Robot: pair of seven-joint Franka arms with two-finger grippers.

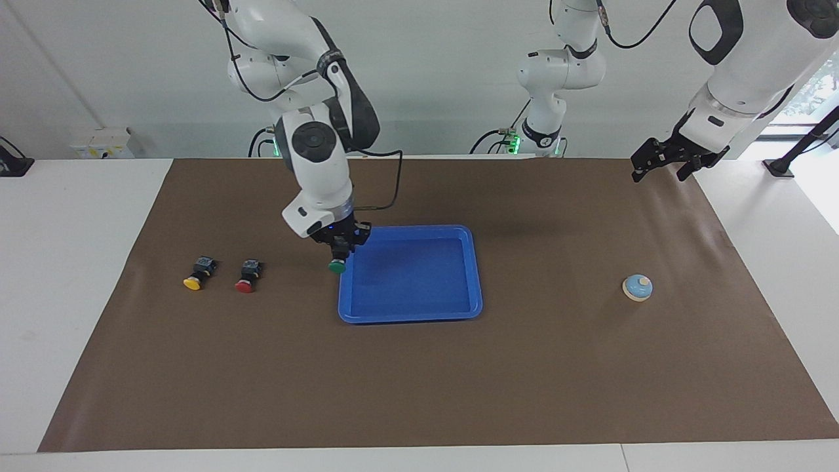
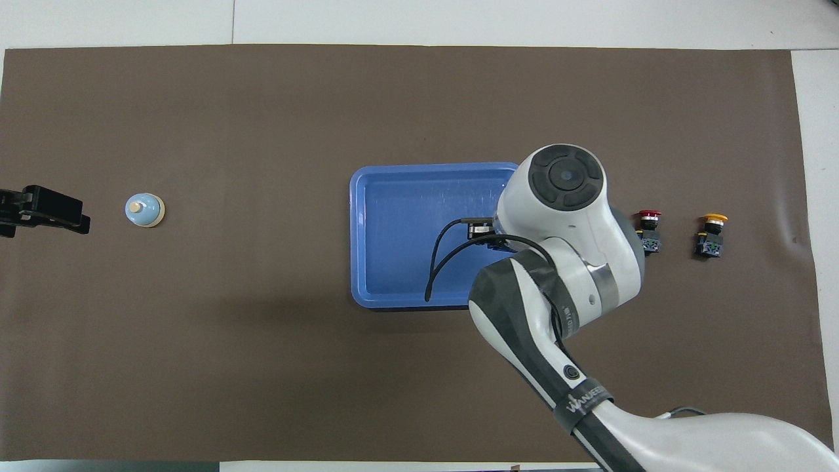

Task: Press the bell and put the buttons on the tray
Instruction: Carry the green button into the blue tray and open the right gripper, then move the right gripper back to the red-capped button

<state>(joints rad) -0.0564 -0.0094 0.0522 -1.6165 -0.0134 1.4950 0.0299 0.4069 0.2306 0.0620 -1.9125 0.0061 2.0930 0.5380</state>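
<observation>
Right gripper (image 1: 339, 248) clamps the green button (image 1: 337, 265) at frame centre-left, over the tray (image 1: 411, 313) rim; overhead, its arm hides both. Left gripper (image 1: 668, 159) waits upper right, finger state indeterminate.

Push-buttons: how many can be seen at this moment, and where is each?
3. The green button is held by the right gripper over the tray rim. The red button and yellow button lie on the mat toward the right arm's end. None appears hidden.

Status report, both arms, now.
Right gripper shut on green button, over tray rim. Left gripper waits, raised. Nothing in the way.
</observation>
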